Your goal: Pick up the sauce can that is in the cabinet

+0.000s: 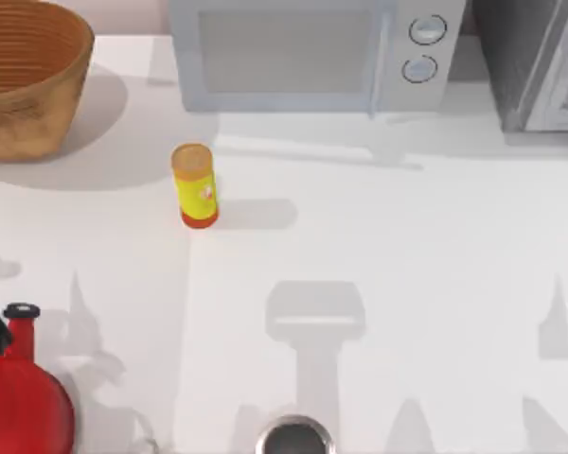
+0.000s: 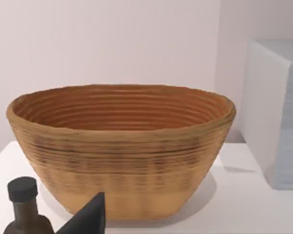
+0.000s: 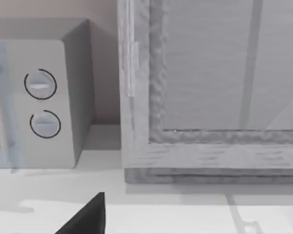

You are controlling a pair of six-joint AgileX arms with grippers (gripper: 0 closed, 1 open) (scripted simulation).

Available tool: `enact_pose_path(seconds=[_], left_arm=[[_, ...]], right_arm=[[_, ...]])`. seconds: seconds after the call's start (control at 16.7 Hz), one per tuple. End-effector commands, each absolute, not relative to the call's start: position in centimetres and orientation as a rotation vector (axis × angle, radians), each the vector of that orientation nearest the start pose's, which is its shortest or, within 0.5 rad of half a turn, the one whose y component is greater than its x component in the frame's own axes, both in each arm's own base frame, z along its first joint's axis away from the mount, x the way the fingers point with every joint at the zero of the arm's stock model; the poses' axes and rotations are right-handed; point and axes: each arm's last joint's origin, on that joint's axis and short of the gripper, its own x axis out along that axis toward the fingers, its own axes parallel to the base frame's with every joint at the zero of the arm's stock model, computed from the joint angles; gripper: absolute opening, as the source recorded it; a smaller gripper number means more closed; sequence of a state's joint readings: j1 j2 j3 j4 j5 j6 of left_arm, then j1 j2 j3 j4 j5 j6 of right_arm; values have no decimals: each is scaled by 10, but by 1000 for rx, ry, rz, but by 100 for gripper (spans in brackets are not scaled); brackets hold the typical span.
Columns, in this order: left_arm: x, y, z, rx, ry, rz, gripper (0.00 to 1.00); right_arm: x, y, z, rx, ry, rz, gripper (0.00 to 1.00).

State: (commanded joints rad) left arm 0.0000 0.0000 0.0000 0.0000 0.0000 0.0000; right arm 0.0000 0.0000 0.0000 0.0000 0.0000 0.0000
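Sauce can is hidden from every view; going by the task, it presumably sits inside the cabinet [image 3: 210, 73], whose framed door panel looks closed. How the can stands, and which way its long axis runs, cannot be told.

The right gripper [image 3: 85, 219] hangs low over the table, with the cabinet directly ahead of it and near, and the microwave [image 3: 44, 97] ahead to one side, just beside the cabinet. Whether this gripper is released or clenched cannot be told.

The left gripper [image 2: 88, 219] is parked facing the wicker basket [image 2: 122, 146], well apart from the cabinet. Its state cannot be told either.

The right arm is plainly the nearer one. The likely next step is getting the door open, since the can lies beyond it, straight ahead of that gripper.
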Motion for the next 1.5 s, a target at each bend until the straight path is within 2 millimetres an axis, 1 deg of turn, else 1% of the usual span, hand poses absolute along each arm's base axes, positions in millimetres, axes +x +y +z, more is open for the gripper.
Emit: enact_pose_path(seconds=[0.12, 0.24, 0.3, 0.42, 0.6, 0.78, 0.96, 1.14, 1.32, 1.5], left_arm=[[106, -1, 160, 0, 0, 0, 100], [106, -1, 160, 0, 0, 0, 100], [106, -1, 160, 0, 0, 0, 100], [106, -1, 160, 0, 0, 0, 100], [106, -1, 160, 0, 0, 0, 100], [106, -1, 160, 0, 0, 0, 100], [106, -1, 160, 0, 0, 0, 100], [106, -1, 160, 0, 0, 0, 100], [106, -1, 160, 0, 0, 0, 100], [106, -1, 160, 0, 0, 0, 100]], right_arm=[[106, -1, 160, 0, 0, 0, 100], [105, -1, 168, 1, 1, 2, 100], [105, 0, 176, 1, 4, 3, 100], [106, 1, 200, 2, 10, 4, 100], [113, 3, 253, 2, 20, 3, 100], [129, 7, 316, 0, 30, 1, 100], [156, 14, 379, -2, 34, 0, 100], [188, 23, 433, -4, 31, -1, 100], [218, 33, 473, -3, 18, 0, 100], [242, 42, 498, -1, 5, 0, 100]])
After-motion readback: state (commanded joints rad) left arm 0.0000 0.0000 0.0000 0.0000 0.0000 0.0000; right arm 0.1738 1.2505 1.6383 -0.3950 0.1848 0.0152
